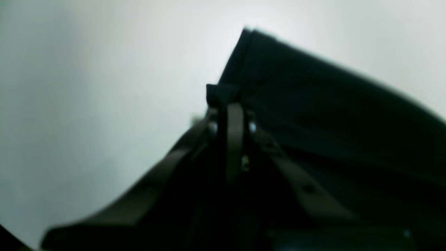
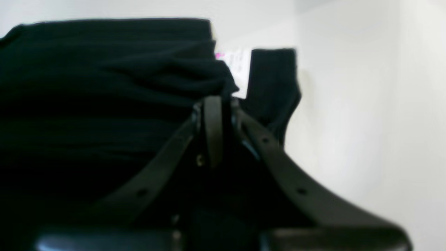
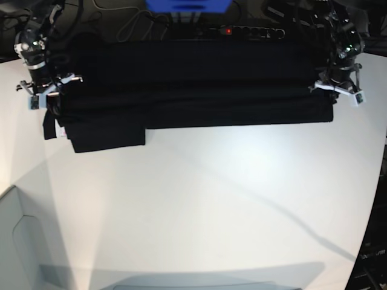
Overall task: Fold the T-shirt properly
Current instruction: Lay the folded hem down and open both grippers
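Note:
The black T-shirt (image 3: 193, 84) is stretched in a long band across the far part of the white table (image 3: 199, 199), held up at both ends. My left gripper (image 3: 331, 90) is shut on its right end; in the left wrist view the fingers (image 1: 234, 104) pinch a fold of black cloth (image 1: 313, 104). My right gripper (image 3: 49, 96) is shut on the left end; in the right wrist view (image 2: 213, 101) it clamps bunched cloth (image 2: 104, 76) beside a white label (image 2: 239, 68). A flap (image 3: 109, 136) hangs lower at the left.
A black power strip with a red light (image 3: 242, 30) and cables lie behind the shirt at the table's back edge. A blue object (image 3: 187, 5) sits at the top centre. The table's edge runs along the right side and lower left corner.

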